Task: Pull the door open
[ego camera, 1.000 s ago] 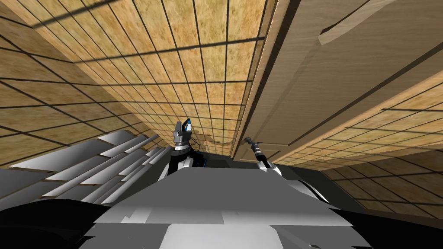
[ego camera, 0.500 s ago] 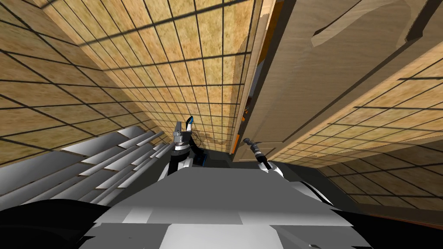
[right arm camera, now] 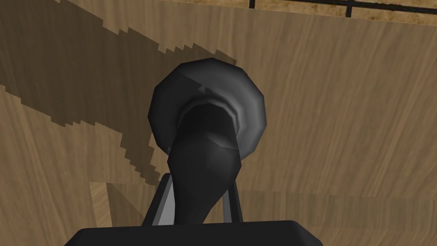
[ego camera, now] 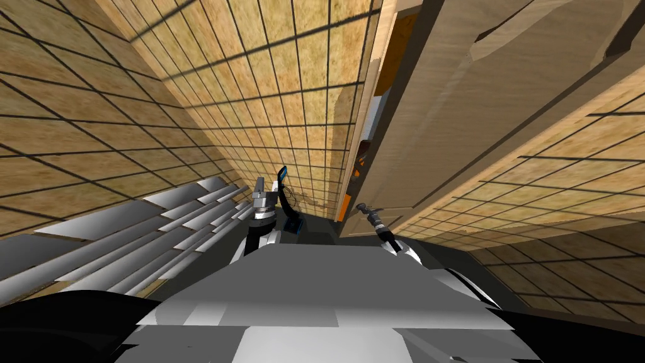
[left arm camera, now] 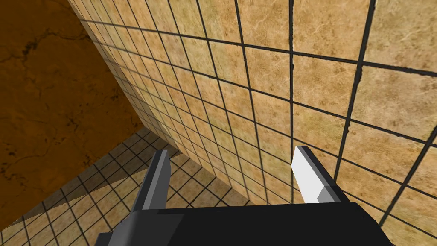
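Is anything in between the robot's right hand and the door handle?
No, nothing visible is in between. The right gripper is shut on the dark handle, with its fingers pressing the handle's sides. The door stands ajar, with a gap at its edge.

the door [right arm camera: 341, 128] is pale wood with a fine running grain, matt and without gloss. its handle [right arm camera: 205, 141] is dark and smooth, with a dull sheen on the round base — metal or plastic, i cannot tell. the wall tiles [left arm camera: 307, 81] look like mottled tan stone with dark joints. an orange-brown surface [left arm camera: 47, 85] beside them is veined like marble. the left gripper [left arm camera: 231, 151] has smooth grey fingers [left arm camera: 309, 175] on a matt black body. the slats [ego camera: 126, 239] are flat, plain grey.
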Robot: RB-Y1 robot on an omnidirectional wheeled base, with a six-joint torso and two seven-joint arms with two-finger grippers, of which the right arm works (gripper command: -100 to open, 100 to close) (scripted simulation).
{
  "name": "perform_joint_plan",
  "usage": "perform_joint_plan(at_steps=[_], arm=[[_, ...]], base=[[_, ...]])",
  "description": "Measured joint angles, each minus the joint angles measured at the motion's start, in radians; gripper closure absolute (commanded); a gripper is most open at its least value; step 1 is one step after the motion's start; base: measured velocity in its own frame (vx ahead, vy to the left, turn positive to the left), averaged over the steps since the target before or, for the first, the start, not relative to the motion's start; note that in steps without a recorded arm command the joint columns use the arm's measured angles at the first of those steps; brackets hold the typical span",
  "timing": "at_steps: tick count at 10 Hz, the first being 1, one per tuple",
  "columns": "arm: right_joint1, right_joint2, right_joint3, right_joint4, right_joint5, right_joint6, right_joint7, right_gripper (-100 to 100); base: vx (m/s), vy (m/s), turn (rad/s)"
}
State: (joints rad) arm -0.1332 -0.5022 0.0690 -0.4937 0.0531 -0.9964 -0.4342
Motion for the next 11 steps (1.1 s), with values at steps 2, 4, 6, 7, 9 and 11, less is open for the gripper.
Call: perform_joint_plan(at_steps=[2, 4, 6, 7, 9, 11], arm=[[0.029, -0.028, 0.016, 0.003, 0.009, -0.049, -0.03, 100], [0.06, -0.05, 0.027, -0.009, 0.015, -0.086, -0.051, 100], [0.071, -0.055, 0.027, -0.003, 0.015, -0.095, -0.056, 100], [0.081, -0.063, 0.026, -0.009, 0.014, -0.104, -0.061, 100], [0.082, -0.07, 0.03, 0.017, 0.016, -0.14, -0.068, 100], [0.091, -0.074, 0.036, 0.036, 0.019, -0.177, -0.073, 100]], base=[[-0.218, -0.095, 0.139], [-0.163, -0.069, 0.067], [-0.202, -0.09, 0.23], [-0.2, -0.107, 0.128], [-0.212, -0.143, 0.229], [-0.232, -0.155, 0.226]])
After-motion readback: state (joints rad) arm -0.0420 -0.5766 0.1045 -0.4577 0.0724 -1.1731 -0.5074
